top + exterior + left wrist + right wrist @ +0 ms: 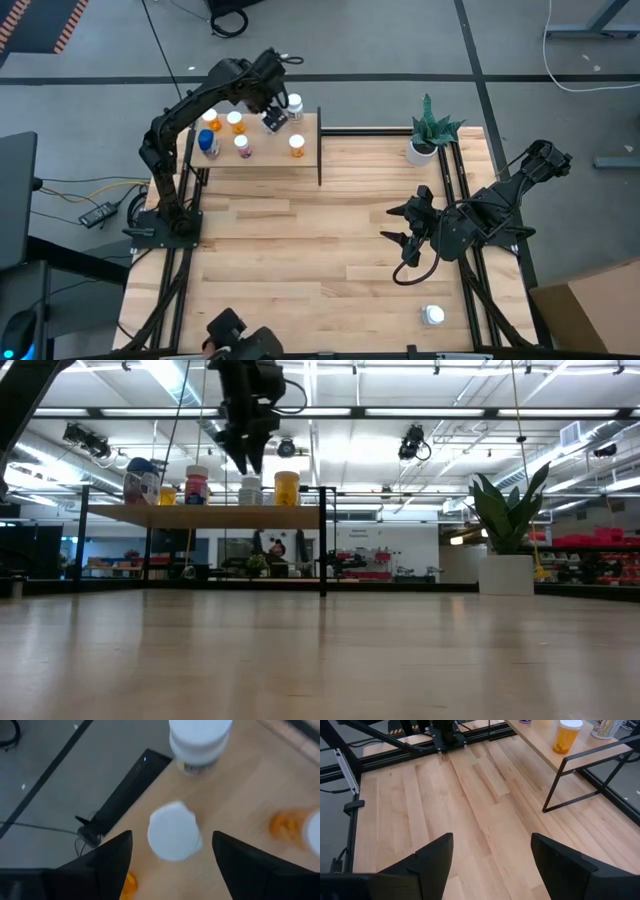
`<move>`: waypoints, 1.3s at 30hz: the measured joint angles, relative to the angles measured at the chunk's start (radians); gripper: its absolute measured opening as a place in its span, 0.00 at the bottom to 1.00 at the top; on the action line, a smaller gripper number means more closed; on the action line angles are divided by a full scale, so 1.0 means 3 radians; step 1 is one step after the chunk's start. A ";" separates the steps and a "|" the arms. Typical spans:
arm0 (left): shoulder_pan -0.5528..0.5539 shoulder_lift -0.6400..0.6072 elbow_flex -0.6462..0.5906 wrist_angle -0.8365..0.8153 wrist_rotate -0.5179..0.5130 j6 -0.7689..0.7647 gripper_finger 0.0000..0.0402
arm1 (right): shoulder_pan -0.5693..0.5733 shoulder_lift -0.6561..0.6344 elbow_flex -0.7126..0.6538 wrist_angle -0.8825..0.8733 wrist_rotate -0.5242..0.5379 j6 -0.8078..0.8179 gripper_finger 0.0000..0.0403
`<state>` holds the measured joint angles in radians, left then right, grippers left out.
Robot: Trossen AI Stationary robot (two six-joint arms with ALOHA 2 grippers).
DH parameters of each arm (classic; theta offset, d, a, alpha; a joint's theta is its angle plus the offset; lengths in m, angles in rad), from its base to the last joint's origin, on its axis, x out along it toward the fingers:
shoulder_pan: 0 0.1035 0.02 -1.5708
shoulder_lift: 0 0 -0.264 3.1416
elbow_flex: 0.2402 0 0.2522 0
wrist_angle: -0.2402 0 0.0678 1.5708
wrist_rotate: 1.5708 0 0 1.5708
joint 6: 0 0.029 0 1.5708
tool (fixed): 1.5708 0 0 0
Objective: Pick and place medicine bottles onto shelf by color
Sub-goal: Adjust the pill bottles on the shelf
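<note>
- High view: the left gripper [272,118] hangs over the far edge of the shelf [262,158], above a white-capped bottle that its body mostly hides. Six medicine bottles show on the shelf: two orange ones and a blue one [207,143] at the left end, a pale one [242,146], a white one [294,104] at the far edge, and an orange bottle [297,146] toward the right end. One more white-capped bottle [433,315] stands on the table [300,250] near the front right, well apart from the shelf. The right gripper [400,223] waits over the table's right half, its fingers spread and holding nothing.
- Low view: the left gripper [247,452] hangs just above the bottle row with tips pointing down. Which bottle sits under it is hard to tell, since the bottles overlap.
- Left wrist view: the left fingers [105,865] stand wide on either side of a white cap [174,831], touching nothing I can see, so the bottle looks set down. If the gripper lifts off at a slant, a finger could clip this cap or the white bottle just beyond it and tip one off the shelf's far edge. The picture is blurred; labels cannot be read.
- Right wrist view: the right fingers [432,860] are wide over bare table, with the shelf's corner and an orange bottle [566,735] beyond. The front-right bottle is out of this picture.
</note>
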<state>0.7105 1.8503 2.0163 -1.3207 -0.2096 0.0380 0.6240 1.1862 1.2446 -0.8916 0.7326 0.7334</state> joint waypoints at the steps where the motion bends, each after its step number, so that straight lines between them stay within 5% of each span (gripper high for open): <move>1: 0.0000 0.0000 0.0000 -0.0050 0.0000 -0.0001 0.71 | 0.0000 0.0000 0.0000 0.0001 0.0000 0.0000 0.68; 8: -0.0127 -0.0218 0.0002 -0.0232 0.0004 -0.0110 0.73 | 0.0000 -0.0003 0.0000 -0.0069 -0.0068 0.0175 0.68; 21: -0.0912 -0.0805 0.0005 -0.0090 -0.0040 -0.0867 0.69 | 0.0140 0.0020 -0.0004 -0.1099 -0.1647 0.1072 0.68; 29: -0.1210 -0.0702 0.0001 0.0026 -0.0511 -0.0853 0.65 | 0.0527 0.0038 -0.0004 -0.1108 -0.1625 0.1575 0.68; 39: -0.0724 -0.0150 -0.0005 0.0214 -0.0584 -0.0189 0.59 | 0.0829 0.0058 -0.0004 -0.1045 -0.1126 0.2153 0.68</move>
<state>0.4932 1.8055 2.0148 -1.2564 -0.3847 -0.0187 0.8728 1.2037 1.2434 -1.2052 0.3949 1.3793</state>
